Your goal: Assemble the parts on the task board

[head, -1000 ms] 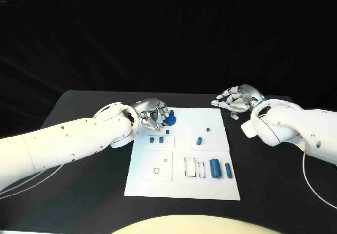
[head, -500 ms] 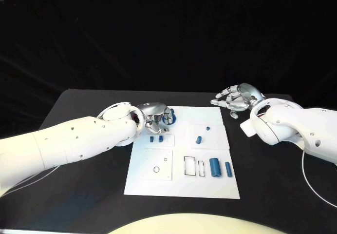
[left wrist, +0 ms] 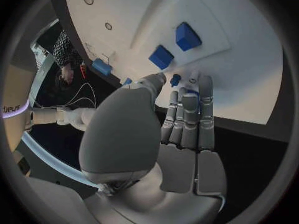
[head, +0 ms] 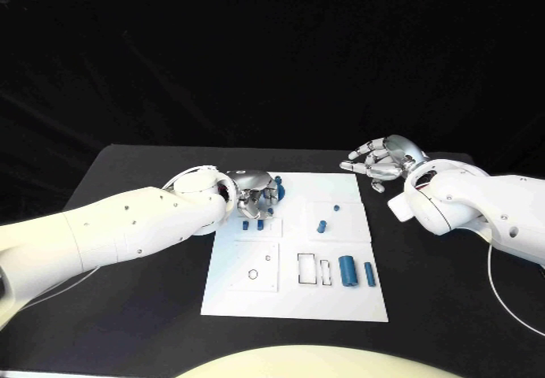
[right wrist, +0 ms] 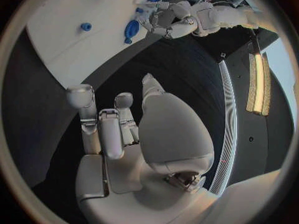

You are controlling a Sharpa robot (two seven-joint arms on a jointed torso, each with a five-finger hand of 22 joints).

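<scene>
Task board [head: 298, 295], a white plate, lies in the middle of the black table [head: 136, 315] between the two arms. Left hand [head: 257, 197] sits over the board's far corner on its own side, fingers curled downward with their tips at a blue part [head: 278, 187]; whether the fingers actually grip that part cannot be told. A second ago this hand was turned more upright with the blue part showing clear beside its fingers; it has since rolled over and lowered, and now covers more of the part. In the left wrist view the fingers [left wrist: 189, 115] are bent and close together, tips at the board's edge, with two square blue blocks [left wrist: 176, 46] just beyond them on a raised panel. Right hand [head: 384, 161] hangs off the board's far edge on its own side, above bare table, fingers apart and holding nothing; it has barely moved across the three moments. Nearer the robot than both hands, two blue cylinders [head: 357, 272] lie side by side beside rectangular outlines, and small blue pegs [head: 323, 227] stand in the panel between the hands.
</scene>
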